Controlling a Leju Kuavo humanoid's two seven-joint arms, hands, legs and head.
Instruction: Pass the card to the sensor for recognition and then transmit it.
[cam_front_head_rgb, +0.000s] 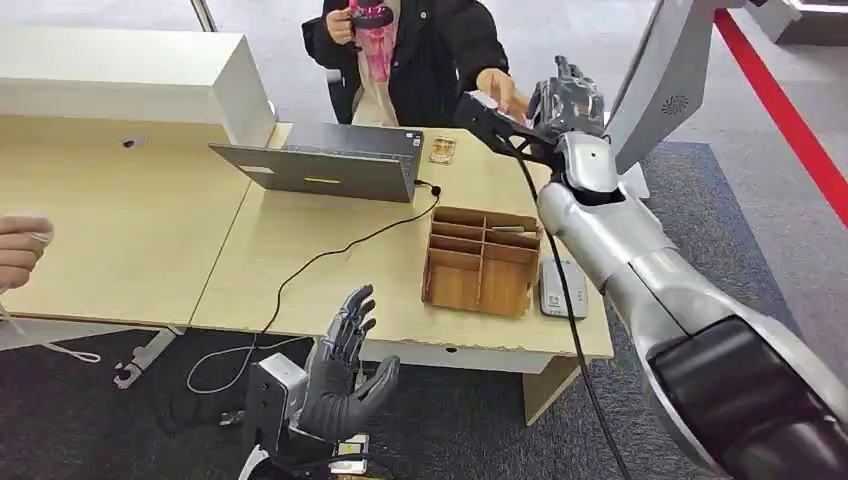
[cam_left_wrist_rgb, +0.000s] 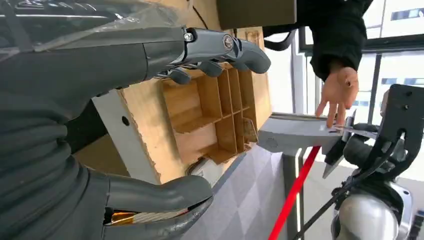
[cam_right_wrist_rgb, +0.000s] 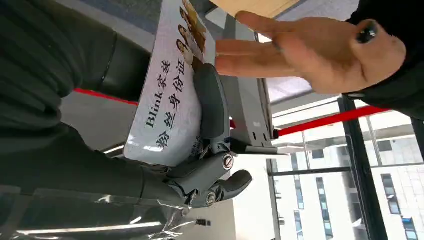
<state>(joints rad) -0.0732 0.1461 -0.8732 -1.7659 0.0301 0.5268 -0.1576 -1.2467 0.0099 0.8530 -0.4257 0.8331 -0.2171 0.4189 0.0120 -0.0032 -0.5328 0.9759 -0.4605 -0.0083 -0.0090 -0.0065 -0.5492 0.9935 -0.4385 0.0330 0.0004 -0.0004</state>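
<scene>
We are looking at an office or reception area: a light wooden desk (cam_front_head_rgb: 150, 240) is carrying an open laptop (cam_front_head_rgb: 325, 165) near its far edge, a person (cam_front_head_rgb: 420, 50) is standing behind it, grey carpet (cam_front_head_rgb: 720, 210) is covering the floor, and tall windows (cam_right_wrist_rgb: 350, 190) are showing buildings outside.

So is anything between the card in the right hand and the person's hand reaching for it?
Nothing visible. The right hand holds the card raised past the far edge of the desk, and the person's open hand is right beside the card's end with no object between them. Whether the fingers already touch it cannot be told.
</scene>
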